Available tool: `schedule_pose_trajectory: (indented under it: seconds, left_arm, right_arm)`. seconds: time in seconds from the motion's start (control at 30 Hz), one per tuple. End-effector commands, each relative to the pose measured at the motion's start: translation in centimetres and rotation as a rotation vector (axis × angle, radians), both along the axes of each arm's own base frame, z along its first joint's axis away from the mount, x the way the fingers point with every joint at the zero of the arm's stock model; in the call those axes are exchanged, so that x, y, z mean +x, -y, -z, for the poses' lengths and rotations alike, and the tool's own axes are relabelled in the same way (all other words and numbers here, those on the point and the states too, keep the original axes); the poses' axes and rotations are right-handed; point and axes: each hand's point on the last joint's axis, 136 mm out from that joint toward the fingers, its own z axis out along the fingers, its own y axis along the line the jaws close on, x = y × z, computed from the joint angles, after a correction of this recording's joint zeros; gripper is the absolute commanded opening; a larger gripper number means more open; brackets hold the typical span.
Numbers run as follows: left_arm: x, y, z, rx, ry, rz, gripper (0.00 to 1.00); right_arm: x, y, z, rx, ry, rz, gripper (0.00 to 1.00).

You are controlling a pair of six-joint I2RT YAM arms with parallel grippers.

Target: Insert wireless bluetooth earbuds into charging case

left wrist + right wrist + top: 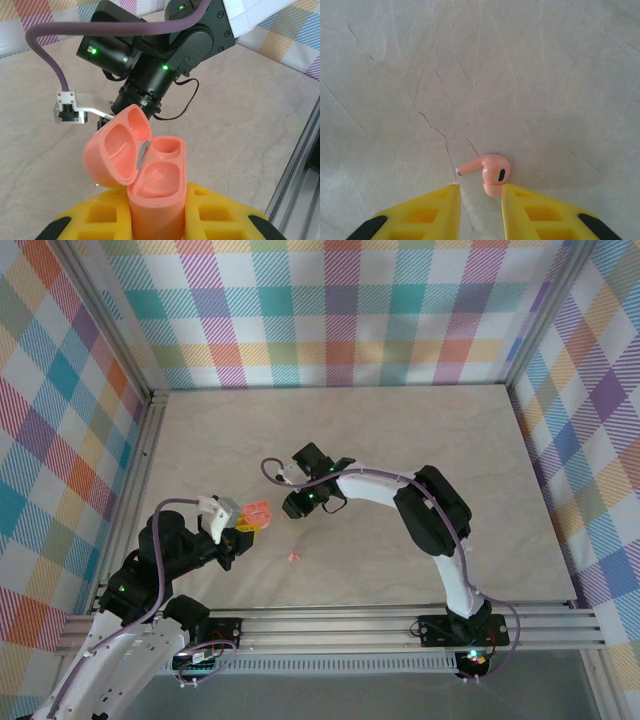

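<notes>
The left gripper [157, 220] is clamped tight on the case [157, 192], a glossy salmon-pink pebble of hard plastic standing upright between its yellow fingers [95, 217], which are moulded with square pockets and black-tipped at the corners. The lid [117, 150] hangs open on its hinge, tipped over to the left, and shows two smooth rounded hollows inside. The body shows two more, one above the other, with a thick rounded rim. From above, the case [258, 512] sits held over the left-centre of the table [400, 440].

The right gripper [480, 189] stands a narrow way open and holds nothing. Just beyond its fingertips lies one salmon-pink earbud [490, 171] on its side on the table, its stem pointing left and ending in a small metal tip, its bulb shiny with a black oval patch. In the overhead view, another earbud [292, 555] is a small pink speck near the table's front edge, just right of the case.

The table is matte, pale grey-beige, veined like marble. The black right arm [165, 45], with green lights and a purple cable [50, 40], hangs over the table just behind the open lid.
</notes>
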Motion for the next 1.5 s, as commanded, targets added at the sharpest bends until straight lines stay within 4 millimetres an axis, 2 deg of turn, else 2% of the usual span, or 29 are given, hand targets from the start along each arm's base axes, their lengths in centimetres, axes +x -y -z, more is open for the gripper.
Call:
schedule_pose_trajectory:
  seconds: [0.0, 0.83, 1.2, 1.47]
  left_arm:
    - [0.3, -0.2, -0.7, 0.003, 0.033, -0.012, 0.00]
    - [0.2, -0.5, -0.3, 0.011, 0.021, -0.024, 0.00]
    - [0.3, -0.5, -0.4, 0.008, 0.024, -0.025, 0.00]
    - [0.4, -0.3, -0.7, -0.007, 0.035, -0.025, 0.00]
  right_arm:
    - [0.0, -0.8, 0.1, 0.013, 0.006, -0.043, 0.29]
    - [-0.8, -0.9, 2.3, -0.034, -0.014, -0.077, 0.27]
    - [-0.7, -0.3, 2.0, -0.052, 0.025, -0.101, 0.10]
    - [0.2, 0.5, -0.2, -0.035, 0.125, -0.072, 0.02]
